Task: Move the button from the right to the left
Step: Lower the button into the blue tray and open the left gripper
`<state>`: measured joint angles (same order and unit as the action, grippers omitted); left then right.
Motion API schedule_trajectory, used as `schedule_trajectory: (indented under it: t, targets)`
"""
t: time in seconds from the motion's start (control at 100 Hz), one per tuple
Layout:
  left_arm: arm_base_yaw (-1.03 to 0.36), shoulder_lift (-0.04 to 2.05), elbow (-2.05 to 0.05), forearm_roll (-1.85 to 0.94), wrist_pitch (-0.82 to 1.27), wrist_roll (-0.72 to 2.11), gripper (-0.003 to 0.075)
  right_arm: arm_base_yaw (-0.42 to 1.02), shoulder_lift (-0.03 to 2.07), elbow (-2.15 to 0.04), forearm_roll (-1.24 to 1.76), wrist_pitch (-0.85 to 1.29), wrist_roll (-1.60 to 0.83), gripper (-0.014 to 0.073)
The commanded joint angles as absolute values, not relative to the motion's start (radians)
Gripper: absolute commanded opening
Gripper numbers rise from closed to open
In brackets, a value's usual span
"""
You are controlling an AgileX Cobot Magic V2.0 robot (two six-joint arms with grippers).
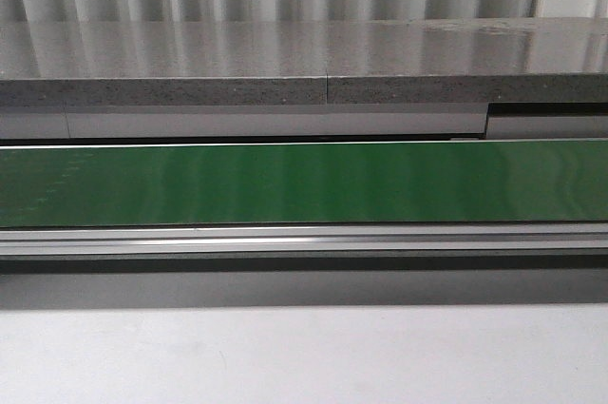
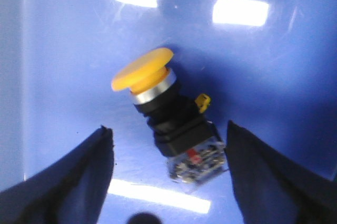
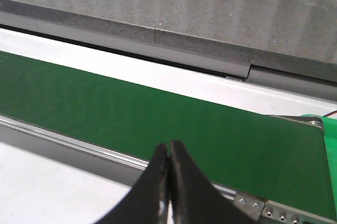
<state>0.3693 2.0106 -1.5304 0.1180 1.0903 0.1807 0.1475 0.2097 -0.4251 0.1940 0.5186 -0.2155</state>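
Push-button switch (image 2: 168, 116): yellow mushroom cap, lying tilted on a glossy blue surface (image 2: 68, 76), between the spread fingers of the left tool (image 2: 168, 182), untouched.
Right tool (image 3: 169, 182): clenched, empty, above the green conveyor belt (image 3: 158, 124).
Step, judged: opening for a grasp on the left side; next, closing on the button.
Front view: belt only.

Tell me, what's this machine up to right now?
It is a two-armed robot beside a green belt. The left claw is open over a blue surface, with a yellow-capped button lying tilted on its side between the fingers, not gripped. The right claw is shut and empty, hanging above the near edge of the belt. The belt itself carries nothing in the front view, where neither arm shows.
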Motion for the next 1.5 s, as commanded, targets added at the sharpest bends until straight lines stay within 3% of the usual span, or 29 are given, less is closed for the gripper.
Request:
schedule_trajectory:
  t: [0.0,0.1,0.19,0.4,1.03,1.49]
  targets:
    - [0.372,1.957,-1.555,0.123,1.055,0.174,0.0517,0.15,0.219,-0.45,0.202,0.438,-0.223,-0.0067]
    - [0.37,1.94,-1.555,0.116,1.021,0.167,0.0489,0.15,0.219,-0.45,0.202,0.438,-0.223,-0.0067]
    - [0.363,1.901,-1.555,0.1,0.979,0.162,0.0412,0.15,0.219,-0.45,0.202,0.438,-0.223,-0.0067]
    - [0.325,1.765,-1.553,-0.035,0.906,0.16,-0.0019,0.15,0.219,-0.45,0.202,0.438,-0.223,-0.0067]
    - [-0.128,1.36,-1.221,-0.073,0.582,0.16,-0.002,0.15,0.219,-0.45,0.202,0.438,-0.223,-0.0067]
    - [-0.173,1.081,-0.937,-0.109,0.377,0.16,-0.002,0.15,0.219,-0.45,0.202,0.438,-0.223,-0.0067]
